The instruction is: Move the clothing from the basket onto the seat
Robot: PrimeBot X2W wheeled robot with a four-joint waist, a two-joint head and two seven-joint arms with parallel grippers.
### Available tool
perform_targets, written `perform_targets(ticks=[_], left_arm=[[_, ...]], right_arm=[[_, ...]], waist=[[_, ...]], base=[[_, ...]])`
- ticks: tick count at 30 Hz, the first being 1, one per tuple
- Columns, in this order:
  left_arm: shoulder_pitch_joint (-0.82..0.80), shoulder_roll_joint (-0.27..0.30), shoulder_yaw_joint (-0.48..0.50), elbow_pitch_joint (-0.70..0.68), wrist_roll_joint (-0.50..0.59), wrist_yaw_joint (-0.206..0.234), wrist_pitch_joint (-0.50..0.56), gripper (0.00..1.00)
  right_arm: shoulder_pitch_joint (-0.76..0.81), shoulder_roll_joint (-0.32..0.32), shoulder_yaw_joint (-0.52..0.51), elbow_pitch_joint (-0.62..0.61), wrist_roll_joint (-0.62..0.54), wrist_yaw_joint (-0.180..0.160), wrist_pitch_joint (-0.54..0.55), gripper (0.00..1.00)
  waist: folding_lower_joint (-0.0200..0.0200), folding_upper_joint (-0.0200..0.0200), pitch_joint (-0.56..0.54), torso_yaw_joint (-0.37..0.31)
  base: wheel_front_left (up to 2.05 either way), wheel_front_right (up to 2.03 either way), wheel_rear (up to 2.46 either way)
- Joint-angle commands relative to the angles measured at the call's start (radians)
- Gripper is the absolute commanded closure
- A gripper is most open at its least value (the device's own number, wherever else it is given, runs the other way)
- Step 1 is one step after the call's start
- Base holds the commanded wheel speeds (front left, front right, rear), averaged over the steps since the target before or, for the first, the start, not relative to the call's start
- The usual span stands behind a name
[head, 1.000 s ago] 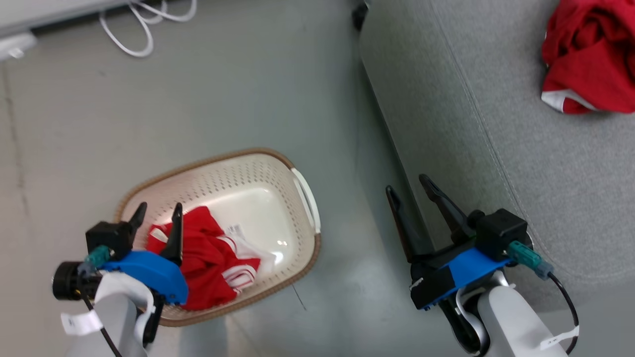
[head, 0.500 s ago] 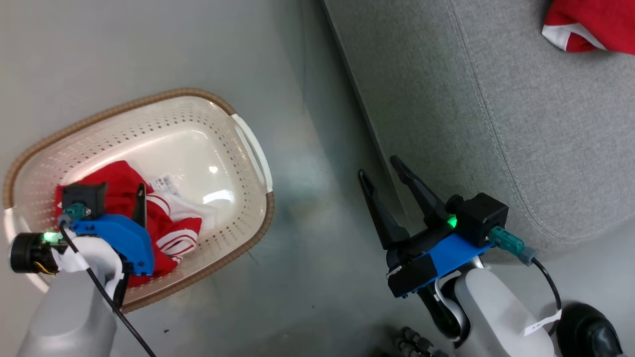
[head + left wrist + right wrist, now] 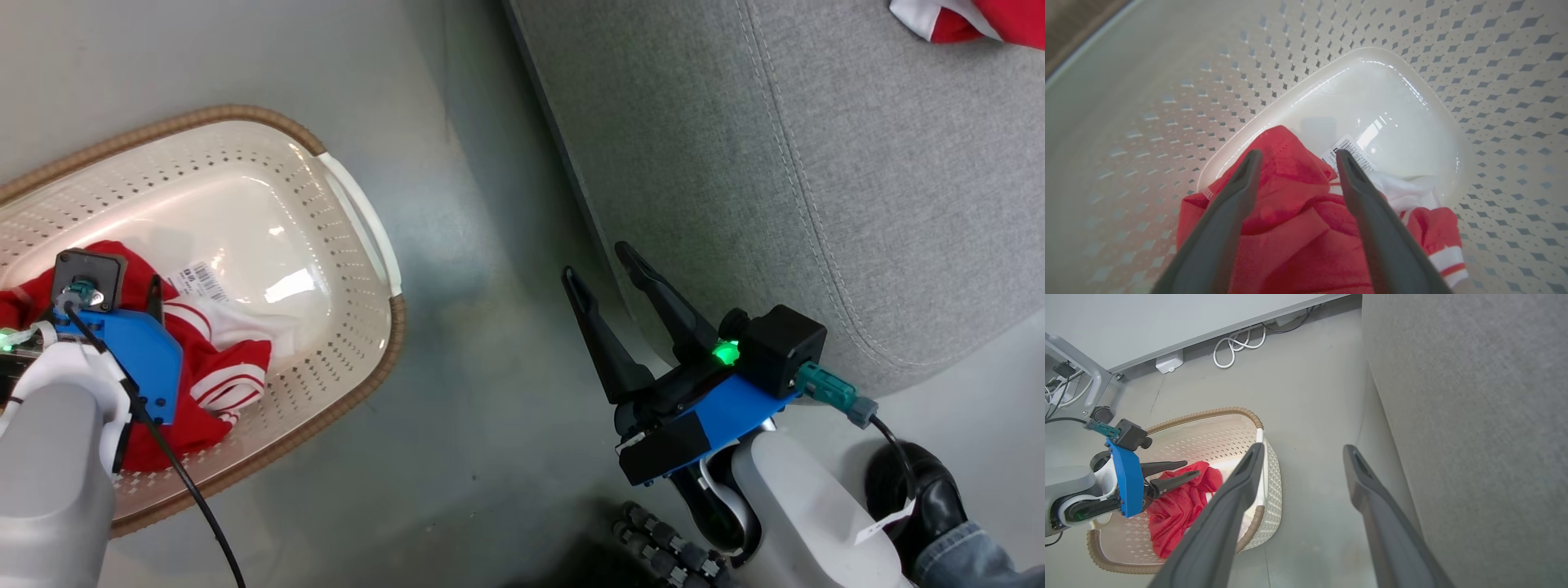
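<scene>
The cream perforated basket [image 3: 331, 269] stands on the floor at the left. Red clothing [image 3: 224, 380] with white stripes lies in its near end. My left gripper [image 3: 1298, 155] is down inside the basket, open, its two fingers either side of a raised fold of the red clothing [image 3: 1286, 196]. From the right wrist, the left gripper [image 3: 1191, 467] points at the red heap. My right gripper [image 3: 596, 261] hangs open and empty over the floor beside the grey seat [image 3: 775, 180]. More red clothing [image 3: 976, 20] lies on the seat at the top right.
A barcode sticker [image 3: 1350, 152] sits on the basket's glossy bottom. A person's dark shoe [image 3: 918, 494] and jeans cuff are at the lower right by my right arm. White cables [image 3: 1237, 345] lie along the far wall. Bare floor separates basket and seat.
The head camera has dipped and shifted, so the whole picture has slid. My left gripper has gone from the basket's near rim down into the basket, over the red clothing. Both grippers stay open.
</scene>
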Motion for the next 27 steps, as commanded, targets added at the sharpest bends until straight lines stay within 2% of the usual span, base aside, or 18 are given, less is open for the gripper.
perform_targets(ticks=[1,9,14,18,19,20,21,27], left_arm=[[-0.017,0.011,-0.009,-0.001,0.008,0.0,0.015,0.0],[-0.023,0.049,-0.074,0.009,0.067,0.012,0.144,0.0],[-0.018,0.06,-0.114,0.003,0.11,0.053,0.232,0.0],[-0.007,0.06,-0.126,-0.01,0.114,0.063,0.27,0.0],[-0.003,0.06,-0.126,-0.015,0.111,0.066,0.275,0.26],[0.0,0.06,-0.128,-0.02,0.109,0.067,0.282,0.65],[0.002,0.061,-0.129,-0.028,0.105,0.062,0.282,1.0],[0.012,0.066,-0.127,-0.061,0.082,0.047,0.289,1.0]], right_arm=[[-0.009,0.002,0.003,-0.006,0.011,0.0,-0.003,0.0],[0.001,0.002,0.008,-0.018,0.029,0.0,-0.003,0.0],[0.019,0.002,-0.001,-0.029,0.028,0.0,-0.003,0.0],[0.028,0.002,-0.005,-0.035,0.027,0.0,-0.003,0.0],[0.029,0.002,-0.004,-0.035,0.028,0.0,-0.003,0.0],[0.029,0.002,-0.003,-0.035,0.029,0.0,-0.003,0.0],[0.029,0.002,-0.003,-0.036,0.03,0.0,-0.003,0.0],[0.018,0.002,0.004,-0.034,0.035,0.0,-0.003,0.0]], waist=[[-0.0002,0.0,0.011,-0.012],[-0.0002,0.0,0.018,-0.026],[-0.0002,0.0,0.02,-0.023],[-0.0002,0.0,0.025,-0.02],[-0.0002,0.0,0.025,-0.019],[-0.0002,0.0,0.026,-0.018],[-0.0002,0.0,0.027,-0.018],[-0.0002,0.0,0.029,-0.018]], base=[[0.0,0.0,0.0],[0.0,0.0,0.0],[0.0,0.0,0.0],[0.0,0.0,0.0],[0.0,0.0,0.0],[0.0,0.0,0.0],[0.0,0.0,0.0],[0.0,0.0,0.0]])
